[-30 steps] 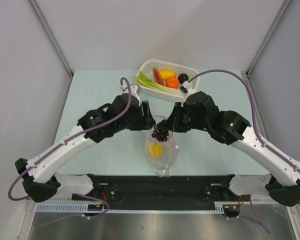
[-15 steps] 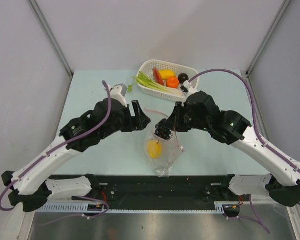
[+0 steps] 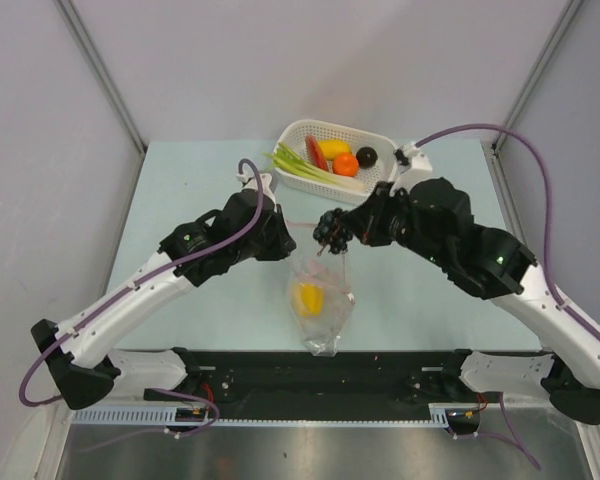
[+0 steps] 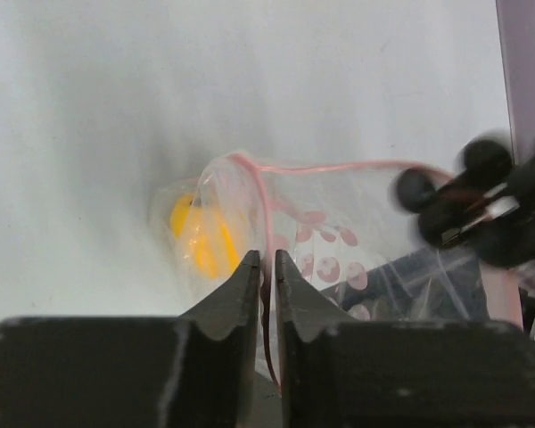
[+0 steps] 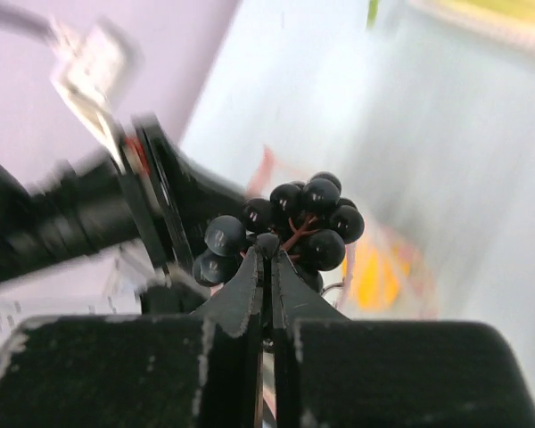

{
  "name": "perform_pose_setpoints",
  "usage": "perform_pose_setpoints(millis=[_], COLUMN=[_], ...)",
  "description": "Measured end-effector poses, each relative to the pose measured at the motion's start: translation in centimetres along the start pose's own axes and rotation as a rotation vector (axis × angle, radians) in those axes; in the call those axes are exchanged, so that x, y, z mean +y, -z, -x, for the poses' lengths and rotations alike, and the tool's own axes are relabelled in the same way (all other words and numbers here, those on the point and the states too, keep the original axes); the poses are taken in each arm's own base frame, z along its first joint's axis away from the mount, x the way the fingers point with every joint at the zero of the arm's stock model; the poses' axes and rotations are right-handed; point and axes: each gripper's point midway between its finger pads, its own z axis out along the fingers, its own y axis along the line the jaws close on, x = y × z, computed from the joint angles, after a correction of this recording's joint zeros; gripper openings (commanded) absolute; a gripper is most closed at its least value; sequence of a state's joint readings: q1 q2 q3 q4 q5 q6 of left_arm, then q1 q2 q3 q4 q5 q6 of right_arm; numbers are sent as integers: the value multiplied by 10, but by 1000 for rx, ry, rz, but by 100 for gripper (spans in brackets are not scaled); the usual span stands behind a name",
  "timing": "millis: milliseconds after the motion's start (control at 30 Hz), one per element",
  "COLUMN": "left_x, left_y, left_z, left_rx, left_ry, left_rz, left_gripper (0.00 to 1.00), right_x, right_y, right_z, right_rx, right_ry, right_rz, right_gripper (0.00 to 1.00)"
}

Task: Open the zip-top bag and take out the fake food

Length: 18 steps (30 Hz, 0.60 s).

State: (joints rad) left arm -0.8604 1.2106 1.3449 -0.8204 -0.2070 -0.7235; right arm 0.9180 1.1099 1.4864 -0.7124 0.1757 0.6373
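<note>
The clear zip-top bag (image 3: 322,305) lies on the table between the arms, with a yellow fake food piece (image 3: 309,297) inside it. My left gripper (image 4: 267,259) is shut on the bag's pink zip strip (image 4: 266,218) at its left rim; from above, the left gripper (image 3: 286,247) sits at the bag's upper left. My right gripper (image 5: 269,245) is shut on the stem of a bunch of black grapes (image 5: 305,218). That bunch of grapes (image 3: 329,228) hangs just above the bag's mouth. The yellow piece (image 4: 201,236) shows through the plastic.
A white perforated basket (image 3: 385,141) stands at the back of the table. It holds a green-white stalk (image 3: 302,166), a red piece (image 3: 316,152), a yellow fruit (image 3: 333,148), an orange (image 3: 346,164) and a dark round fruit (image 3: 366,155). A black rail runs along the near edge.
My left gripper swung away open, then came back and shut on the bag's pink strip. My right gripper rose and moved back with the grapes, now clear of the bag.
</note>
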Motion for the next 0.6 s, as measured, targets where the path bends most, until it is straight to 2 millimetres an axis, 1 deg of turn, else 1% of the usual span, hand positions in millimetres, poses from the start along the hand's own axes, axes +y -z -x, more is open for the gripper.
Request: perform_pose_setpoints(millis=[67, 133, 200, 233, 300, 333, 400, 433, 533, 600], left_x=[-2, -5, -9, -11, -15, -15, -17, -17, -17, -18], left_y=[0, 0, 1, 2, 2, 3, 3, 3, 4, 6], left_z=[-3, -7, -8, -8, -8, -8, -10, -10, -10, -8], left_rx=[10, 23, 32, 33, 36, 37, 44, 45, 48, 46], left_ry=[-22, -42, -62, -69, -90, -99, -117, -121, -140, -148], left_rz=[-22, -51, -78, -90, -112, -119, -131, -133, -137, -143], left_gripper=[11, 11, 8, 8, 7, 7, 4, 3, 1, 0], right_x=[-1, -10, -33, -42, -73, -90, -126, -146, -201, -236], right_y=[4, 2, -7, -9, -28, -41, -74, -91, -138, -168], right_z=[33, 65, 103, 115, 140, 148, 156, 156, 146, 132], right_rx=[-117, -217, -315, -348, -404, -413, -405, -394, -335, -284], right_ry=[-4, -15, -33, -36, -41, -42, -48, -51, -60, -67], right_rz=[-11, -42, -112, -136, -206, -236, -290, -315, -374, -405], right_gripper=[0, 0, 0, 0, 0, 0, 0, 0, 0, 0])
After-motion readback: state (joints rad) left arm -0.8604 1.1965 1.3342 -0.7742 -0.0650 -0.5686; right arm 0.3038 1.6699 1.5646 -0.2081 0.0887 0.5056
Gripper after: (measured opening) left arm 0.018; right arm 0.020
